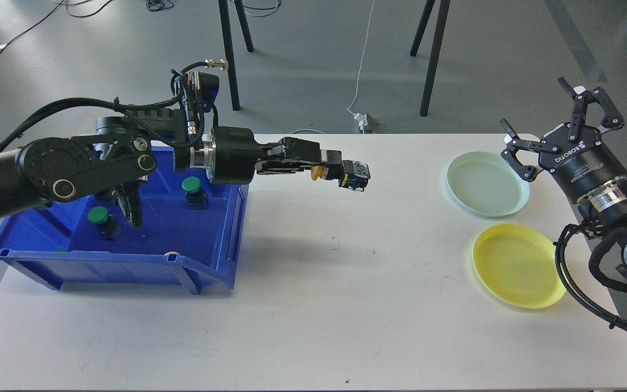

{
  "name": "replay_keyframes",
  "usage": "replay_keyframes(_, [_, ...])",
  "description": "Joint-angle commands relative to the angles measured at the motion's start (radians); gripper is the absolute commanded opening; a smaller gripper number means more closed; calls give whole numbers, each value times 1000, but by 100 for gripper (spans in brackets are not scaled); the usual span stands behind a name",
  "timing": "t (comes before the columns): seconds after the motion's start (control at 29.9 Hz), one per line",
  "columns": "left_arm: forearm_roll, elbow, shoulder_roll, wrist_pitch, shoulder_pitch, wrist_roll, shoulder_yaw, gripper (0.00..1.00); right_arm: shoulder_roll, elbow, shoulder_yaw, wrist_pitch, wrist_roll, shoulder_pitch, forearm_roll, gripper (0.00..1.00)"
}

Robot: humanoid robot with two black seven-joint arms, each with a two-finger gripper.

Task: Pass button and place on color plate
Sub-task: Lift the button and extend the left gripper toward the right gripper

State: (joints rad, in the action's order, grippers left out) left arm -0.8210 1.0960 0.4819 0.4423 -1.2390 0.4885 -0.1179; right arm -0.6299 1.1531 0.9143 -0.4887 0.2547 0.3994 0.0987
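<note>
The left end effector [329, 165] is clamped on a yellow button [340, 172] above the desk [313, 305] — the right end effector [555, 128] is apart, fingers spread.

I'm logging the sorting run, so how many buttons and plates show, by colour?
Green buttons in the blue bin: 3
Yellow button held by the left gripper: 1
Pale green plate: 1
Yellow plate: 1
Total: 6

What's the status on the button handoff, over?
Left gripper shut on yellow button, held over mid-table. Right gripper open, moving beside green plate. Yellow plate bare. Nothing between the arms.
</note>
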Motion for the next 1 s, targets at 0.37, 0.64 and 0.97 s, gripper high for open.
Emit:
replay_keyframes(0.37, [8, -27, -16, 1, 39, 0, 64, 27, 120, 135, -198, 6, 69, 1, -355, 99])
replay_keyframes(0.64, [10, -27, -16, 7, 39, 0, 66, 27, 168, 120, -258, 5, 69, 47, -358, 99])
replay_keyframes(0.97, [11, -25, -14, 9, 41, 0, 66, 27, 223, 70, -336, 1, 67, 140, -358, 99])
